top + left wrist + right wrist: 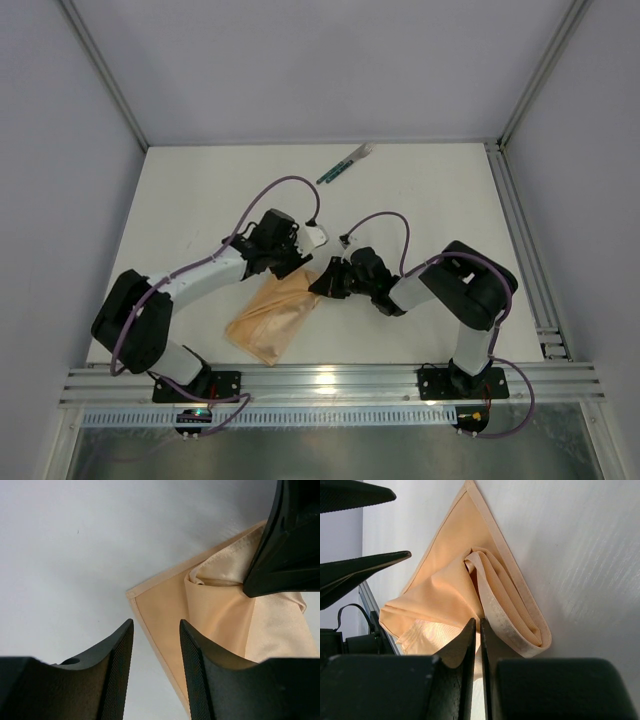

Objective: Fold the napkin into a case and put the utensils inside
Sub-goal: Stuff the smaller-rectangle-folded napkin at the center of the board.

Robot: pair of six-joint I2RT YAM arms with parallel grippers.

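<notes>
The peach-tan napkin [272, 315] lies partly folded and rumpled near the table's front, one corner [165, 600] flat on the white surface. My left gripper [156, 625] hovers open over that corner's hem, with nothing between its fingers [120, 655]. My right gripper [479, 624] is shut on a bunched fold of the napkin [445, 580], with cloth showing in the thin slit between its jaws. In the top view both grippers meet at the napkin's far end, the left [292, 266] beside the right [320, 284]. The utensils [345, 164], green-handled with pale ends, lie far back on the table.
An aluminium rail [330, 382] runs along the near edge and another [530, 260] down the right side. Grey enclosure walls stand on the left, back and right. Purple cables loop over both arms.
</notes>
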